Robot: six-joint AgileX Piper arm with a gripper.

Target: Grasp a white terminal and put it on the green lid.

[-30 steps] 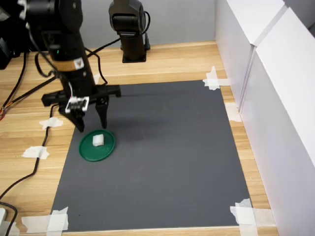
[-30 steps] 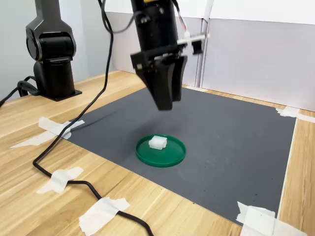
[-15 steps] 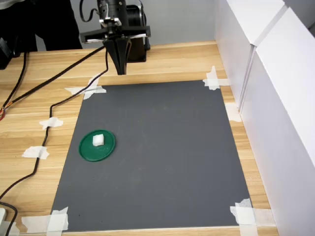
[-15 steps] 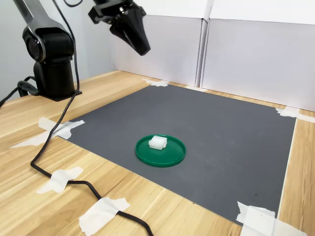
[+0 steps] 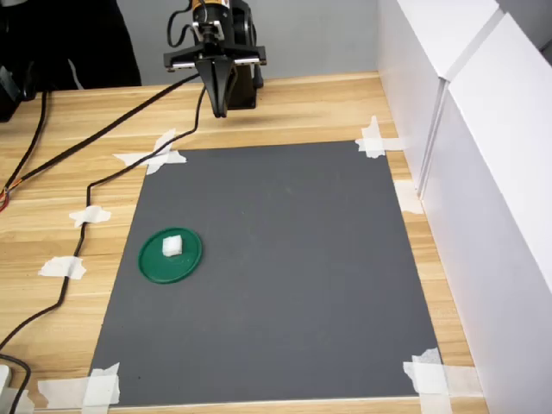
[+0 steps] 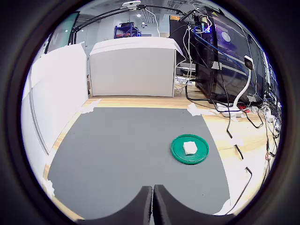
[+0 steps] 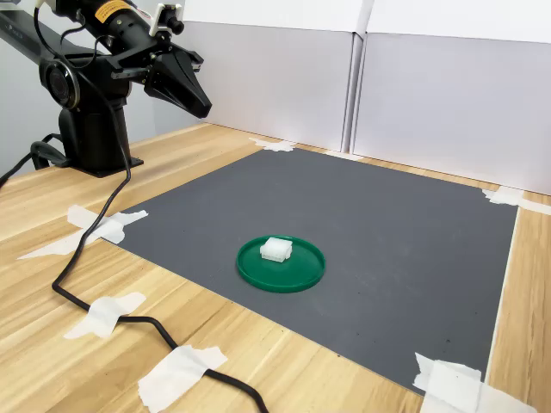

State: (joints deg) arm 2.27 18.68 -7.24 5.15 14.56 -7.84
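In the first exterior view, you can see the white terminal (image 5: 172, 246) resting on the green lid (image 5: 170, 255), which lies near the first exterior view's left edge of the dark mat (image 5: 276, 276). A second ago the gripper (image 5: 219, 110) hung just above that lid with its jaws spread; it has since pulled well away, back toward the arm's base at the far side of the counter (image 5: 310, 108), and the jaws are now pressed together with nothing between them. In the wrist view, the two jaws meet in a thin seam at the frame's edge, and the terminal (image 6: 190, 148) sits a little off the middle of the lid (image 6: 190, 149), well apart from the gripper (image 6: 153, 206). In the second exterior view, you will find the gripper (image 7: 200, 108) high at the second exterior view's upper left, pointing more sideways than down, while the terminal (image 7: 275, 249) stays inside the lid's rim (image 7: 281, 265), unmoved through the retreat. To my judgement the placing is done, and the arm's withdrawal suggests it is going home; nothing more seems called for from you here.
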